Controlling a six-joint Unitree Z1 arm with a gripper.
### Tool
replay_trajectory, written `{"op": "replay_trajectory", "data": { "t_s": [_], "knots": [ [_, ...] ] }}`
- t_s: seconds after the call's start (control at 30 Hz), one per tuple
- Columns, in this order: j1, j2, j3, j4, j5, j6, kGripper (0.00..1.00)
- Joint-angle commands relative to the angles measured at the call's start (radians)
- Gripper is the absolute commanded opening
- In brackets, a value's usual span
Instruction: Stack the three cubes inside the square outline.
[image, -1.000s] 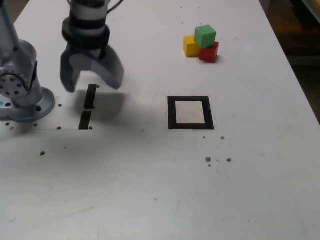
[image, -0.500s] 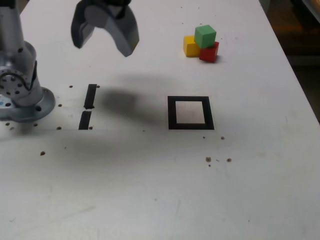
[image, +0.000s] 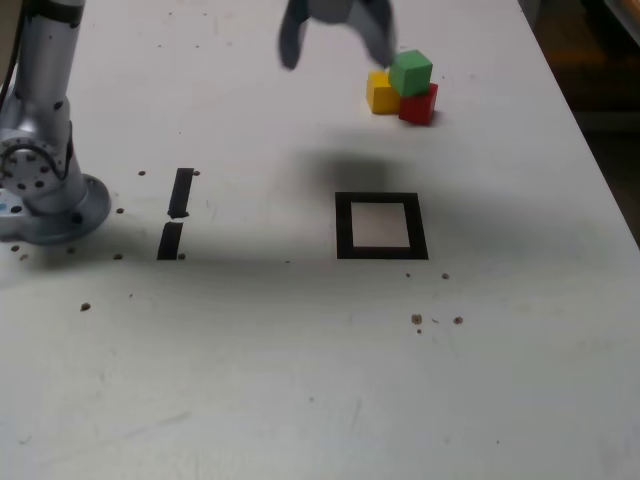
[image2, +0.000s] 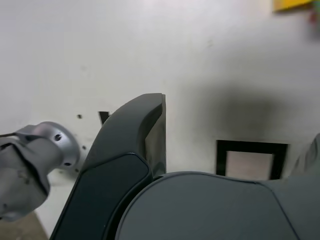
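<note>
The three cubes sit in a tight cluster at the far right of the table in the exterior view: a green cube (image: 411, 72) rests on top of a yellow cube (image: 380, 92) and a red cube (image: 419, 104). The square outline (image: 380, 226), black with a pale centre, lies nearer the camera and holds nothing. My gripper (image: 335, 45) hangs open above the table, just to the exterior view's left of the cubes, blurred by motion. The wrist view shows one dark finger (image2: 142, 130), the square outline (image2: 251, 159) and a corner of the yellow cube (image2: 292, 5).
The arm's grey base (image: 45, 195) stands at the exterior view's left edge. Two short black strips (image: 177, 210) lie beside it. Small dark specks dot the white table (image: 300, 380). The table's right edge drops to a dark floor.
My open gripper has risen from over the black strips and swung to the exterior view's right and far side, reaching the cubes' left. The cubes have not moved.
</note>
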Motion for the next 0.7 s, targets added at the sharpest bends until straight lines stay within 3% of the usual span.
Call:
{"op": "replay_trajectory", "data": {
  "t_s": [0.0,0.23,0.4,0.67],
  "knots": [
    [0.029,0.002,-0.493,0.015,0.001,-0.005,0.98],
    [0.09,0.093,-0.448,0.015,-0.034,-0.052,0.98],
    [0.101,0.155,-0.428,0.014,-0.053,-0.175,0.98],
    [0.107,0.172,-0.335,0.015,-0.086,-0.397,0.97]
  ]
}}
